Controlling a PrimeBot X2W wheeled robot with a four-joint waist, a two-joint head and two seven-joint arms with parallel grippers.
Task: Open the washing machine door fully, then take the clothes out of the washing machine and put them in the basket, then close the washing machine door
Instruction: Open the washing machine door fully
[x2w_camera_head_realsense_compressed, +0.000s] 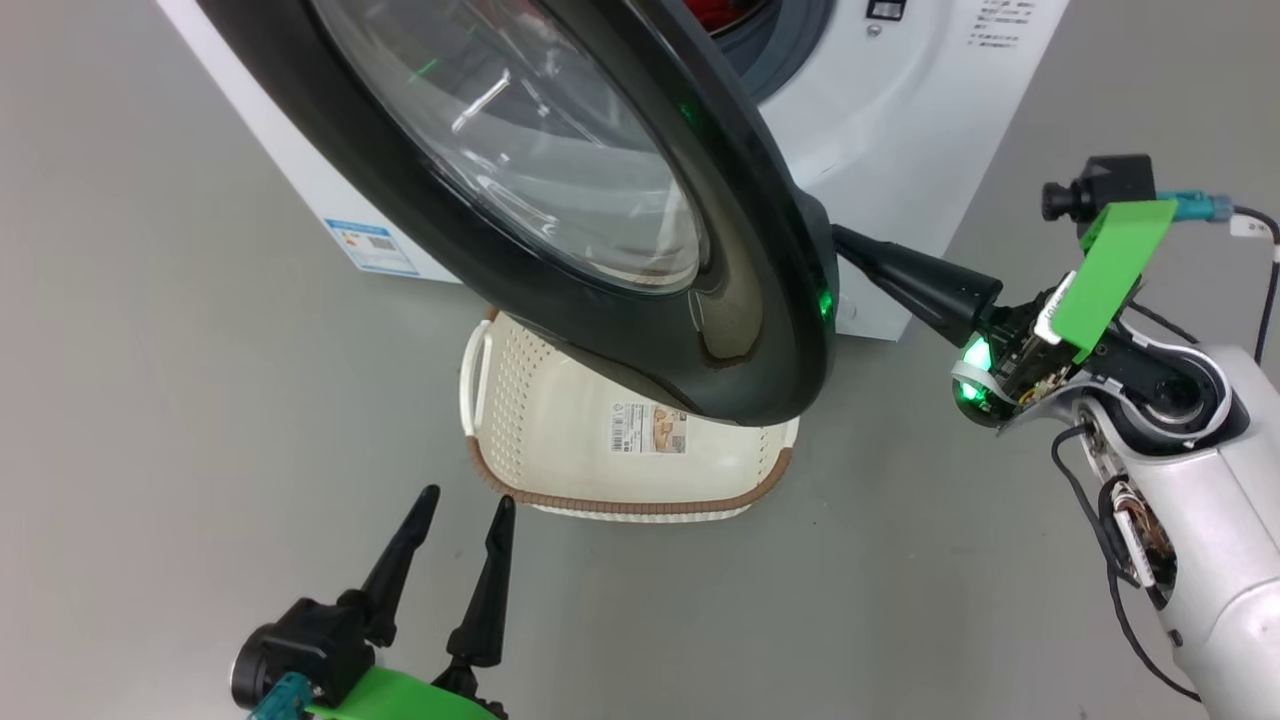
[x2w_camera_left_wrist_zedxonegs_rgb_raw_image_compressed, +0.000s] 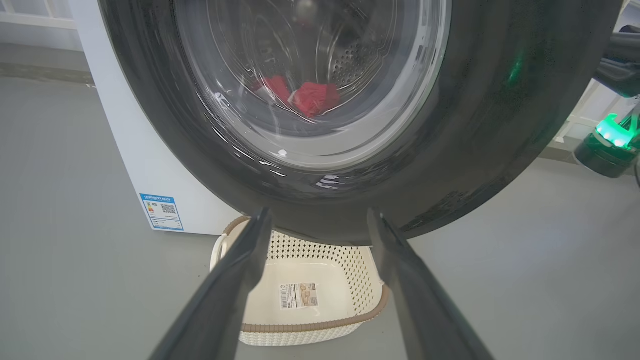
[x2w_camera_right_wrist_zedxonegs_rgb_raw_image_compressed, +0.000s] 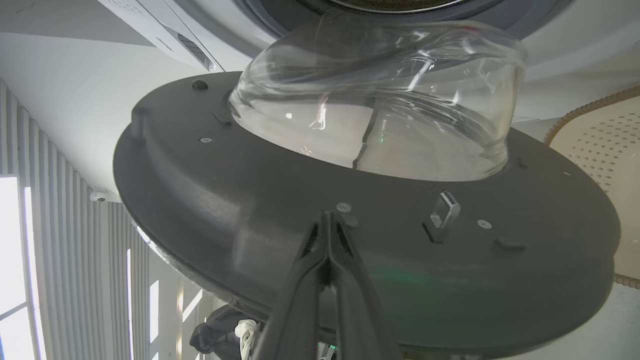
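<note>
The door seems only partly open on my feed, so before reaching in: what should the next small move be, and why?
Probably push the door wider with the right gripper. Its jaws are closed, tips against the door's inner face, and the door hangs over the basket, between the open left gripper and the red clothes inside the washing machine.

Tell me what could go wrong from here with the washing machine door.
The right hand, shut, only presses the inner face of the washing machine door, so it may slip off. The door overhangs the basket, so it may block dropping the clothes unless opened further. The open left hand sits near the door's swing path.
</note>
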